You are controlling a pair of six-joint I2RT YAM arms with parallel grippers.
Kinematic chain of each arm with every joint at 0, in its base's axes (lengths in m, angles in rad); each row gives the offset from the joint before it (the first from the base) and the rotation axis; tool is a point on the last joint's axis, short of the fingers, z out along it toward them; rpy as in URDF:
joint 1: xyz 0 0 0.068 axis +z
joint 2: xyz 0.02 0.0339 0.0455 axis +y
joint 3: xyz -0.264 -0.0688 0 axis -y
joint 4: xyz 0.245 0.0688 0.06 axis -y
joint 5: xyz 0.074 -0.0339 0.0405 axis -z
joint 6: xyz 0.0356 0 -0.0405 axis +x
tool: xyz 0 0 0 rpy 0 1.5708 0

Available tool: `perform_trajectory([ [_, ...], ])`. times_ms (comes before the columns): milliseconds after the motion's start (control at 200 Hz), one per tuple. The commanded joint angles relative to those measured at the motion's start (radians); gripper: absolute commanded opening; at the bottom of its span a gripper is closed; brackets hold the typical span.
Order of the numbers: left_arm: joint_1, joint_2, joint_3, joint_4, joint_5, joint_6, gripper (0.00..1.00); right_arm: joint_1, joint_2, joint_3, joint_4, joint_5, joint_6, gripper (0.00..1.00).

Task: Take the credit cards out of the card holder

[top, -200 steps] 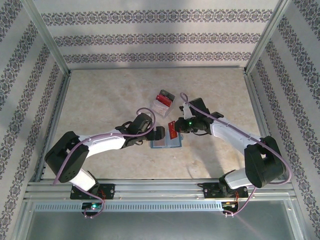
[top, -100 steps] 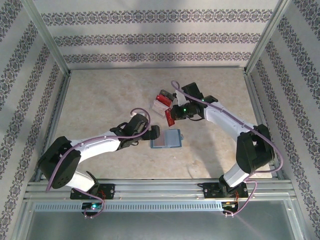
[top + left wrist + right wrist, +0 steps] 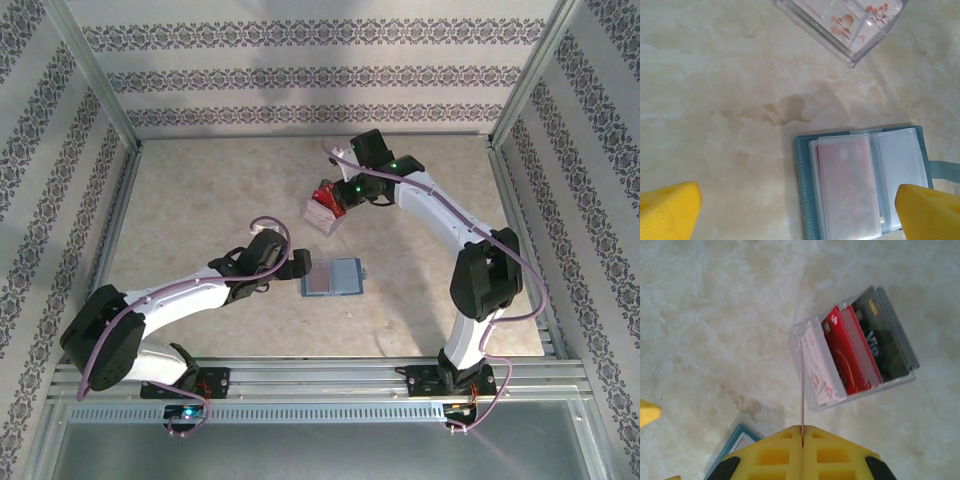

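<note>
Our right hand (image 3: 802, 432) grips the card (image 3: 802, 390) by its edge, which we judge thin, stiff and slippery; our left hand (image 3: 303, 266) is open beside the card holder (image 3: 860, 185).

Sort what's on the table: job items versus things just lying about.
Job: open teal card holder; thin card pinched in the shut right end effector.
Lying about: clear box with other cards inside. The held card hangs by its edge, so it may be the drop-off.
</note>
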Motion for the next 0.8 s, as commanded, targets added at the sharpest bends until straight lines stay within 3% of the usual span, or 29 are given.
perform_trajectory([
  [0,0.017,-0.036,-0.024,-0.045,-0.035,-0.011,0.99,-0.009,0.058,0.078,-0.049,0.027,-0.133,0.00],
  [330,0.028,-0.105,-0.068,-0.056,-0.067,-0.027,0.99,-0.006,0.191,0.249,-0.125,0.080,-0.337,0.00],
  [794,0.038,-0.110,-0.075,-0.055,-0.060,-0.037,0.99,-0.002,0.322,0.380,-0.196,0.110,-0.434,0.00],
])
